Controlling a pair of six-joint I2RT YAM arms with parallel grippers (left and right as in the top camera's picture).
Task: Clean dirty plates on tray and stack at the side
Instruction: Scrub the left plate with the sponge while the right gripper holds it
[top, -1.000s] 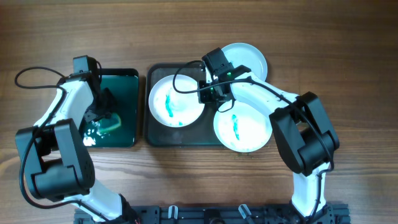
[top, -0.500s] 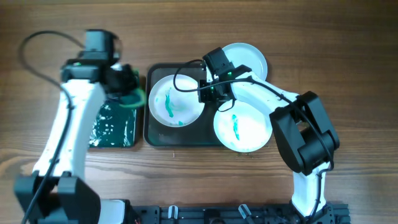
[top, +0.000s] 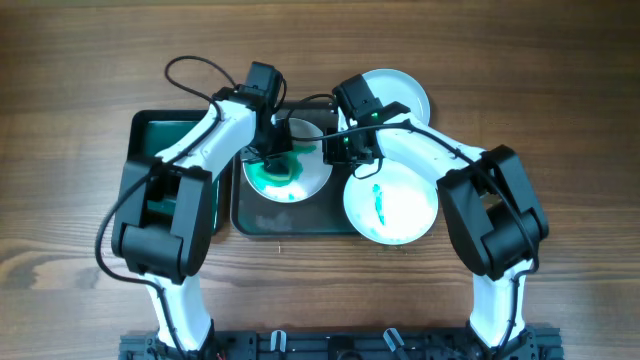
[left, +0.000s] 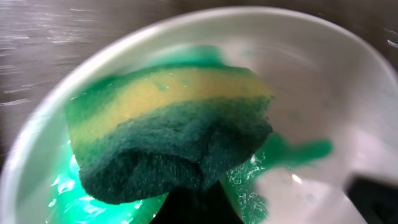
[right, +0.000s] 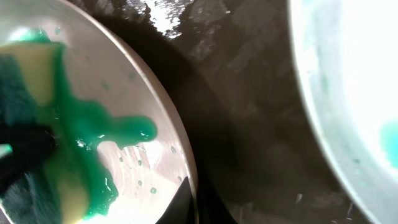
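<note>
The large dark grey tray (top: 256, 222) holds a white plate (top: 310, 178) on its left part, smeared with green. My left gripper (top: 272, 152) is shut on a green-and-yellow sponge (left: 168, 134) and presses it onto that plate (left: 323, 74). My right gripper (top: 340, 150) is shut on the right rim of the same plate (right: 177, 137). A second plate (top: 395, 205) with a teal streak lies over the tray's right part. A third plate (top: 405, 95), with no marks showing, lies at the back right, off the tray.
A smaller black tray with green inside (top: 165, 135) stands to the left of the large tray, under my left arm. The wooden table (top: 560, 120) surrounds both trays.
My left arm swung right from the small green tray, carrying the sponge, and now has it down on the left plate. The right gripper stayed on that plate's rim.
</note>
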